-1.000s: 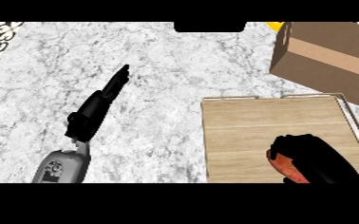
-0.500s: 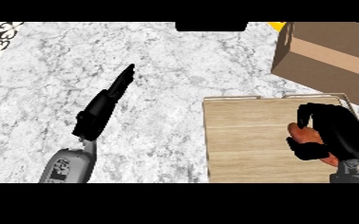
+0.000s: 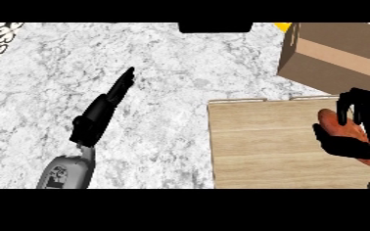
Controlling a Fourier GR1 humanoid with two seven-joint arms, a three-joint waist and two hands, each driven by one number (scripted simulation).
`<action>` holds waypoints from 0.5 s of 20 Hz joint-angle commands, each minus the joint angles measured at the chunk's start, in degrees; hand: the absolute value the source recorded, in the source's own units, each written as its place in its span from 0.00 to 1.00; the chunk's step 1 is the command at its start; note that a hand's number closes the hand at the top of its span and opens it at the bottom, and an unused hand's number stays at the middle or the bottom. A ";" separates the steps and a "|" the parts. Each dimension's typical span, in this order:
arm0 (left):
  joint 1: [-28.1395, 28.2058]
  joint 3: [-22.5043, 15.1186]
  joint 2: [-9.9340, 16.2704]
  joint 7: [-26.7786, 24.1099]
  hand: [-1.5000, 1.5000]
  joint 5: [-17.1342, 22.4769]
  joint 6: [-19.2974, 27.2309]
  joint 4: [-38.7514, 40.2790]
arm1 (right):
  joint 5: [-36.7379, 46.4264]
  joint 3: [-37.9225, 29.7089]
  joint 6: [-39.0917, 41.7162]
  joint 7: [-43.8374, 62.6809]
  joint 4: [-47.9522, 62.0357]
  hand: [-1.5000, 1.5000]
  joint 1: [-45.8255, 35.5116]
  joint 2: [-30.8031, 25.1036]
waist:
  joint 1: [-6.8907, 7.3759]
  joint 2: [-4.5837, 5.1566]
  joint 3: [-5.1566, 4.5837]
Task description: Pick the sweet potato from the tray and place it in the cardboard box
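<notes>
An orange-brown sweet potato (image 3: 339,127) is held at the right edge of the head view, above the light wooden tray (image 3: 267,147). My right hand (image 3: 348,142) is curled round it, fingers over its top and thumb on its near side, and hides much of it. The cardboard box (image 3: 329,56) stands at the upper right, just beyond the tray's far edge and close above the held potato. My left hand (image 3: 101,112) lies on the marble counter at the left with straight fingers pointing up and right, holding nothing.
The white marble counter (image 3: 166,68) spreads across the left and middle. A dark object (image 3: 215,27) sits at the top centre edge, and a small yellow patch (image 3: 283,26) shows beside the box.
My right hand has carried the sweet potato up and to the right, from the near middle of the tray toward the cardboard box. The left hand has stayed where it was.
</notes>
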 commanded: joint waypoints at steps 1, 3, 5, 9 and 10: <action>2.53 -0.18 0.00 -1.89 0.50 -0.04 -0.39 -0.85 | -4.33 -0.18 6.19 3.26 -13.00 1.00 1.62 2.28 | -0.21 -0.12 -0.01; 2.88 -1.65 -1.05 1.42 0.50 -0.94 0.57 -3.70 | -8.05 -4.42 10.21 6.01 -15.97 1.00 -3.49 1.13 | -0.02 -0.20 0.00; 1.73 -0.25 -0.52 -0.57 0.50 -0.68 0.39 -1.33 | -11.92 -8.92 12.68 7.88 -19.06 1.00 -5.19 0.70 | -0.26 -0.12 -0.01; 0.02 0.15 -0.19 0.68 0.50 -0.01 -1.19 -0.76 | -13.09 -10.70 13.84 15.20 -18.34 1.00 -11.43 2.49 | 0.15 0.03 0.01; -2.14 0.42 -0.71 5.91 0.50 0.95 -1.02 -3.28 | -16.78 -14.64 17.14 15.85 -19.20 1.00 -13.10 0.56 | 0.00 -0.07 0.02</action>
